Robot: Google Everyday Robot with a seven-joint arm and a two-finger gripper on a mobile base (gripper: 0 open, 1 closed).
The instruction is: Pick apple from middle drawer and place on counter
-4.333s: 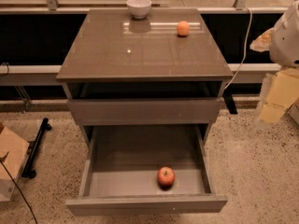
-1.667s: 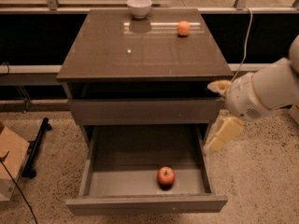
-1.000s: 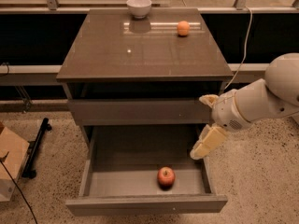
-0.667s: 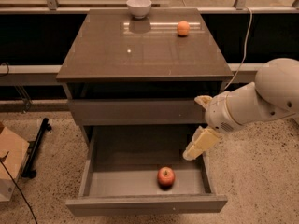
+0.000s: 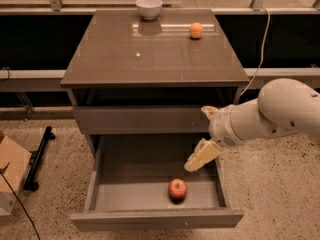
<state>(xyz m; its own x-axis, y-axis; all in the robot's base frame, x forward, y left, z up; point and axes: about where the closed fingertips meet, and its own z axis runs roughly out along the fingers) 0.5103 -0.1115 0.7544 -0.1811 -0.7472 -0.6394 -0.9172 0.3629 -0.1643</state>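
1. The gripper (image 5: 202, 155) hangs right of centre over the open middle drawer (image 5: 155, 219). It is spread fully open.
2. The apple (image 5: 177, 189) lies on the drawer floor near the front wall, below the gripper and apart from it.
3. The counter (image 5: 150, 59), upper middle, bears a white bowl (image 5: 149, 7) and an orange fruit (image 5: 196, 30).
4. The arm (image 5: 280, 114) is cut off at the right edge.

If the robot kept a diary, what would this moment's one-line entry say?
phase: pre-grasp | gripper: over open middle drawer, not touching apple | apple: on drawer floor near front | counter: apple not yet there
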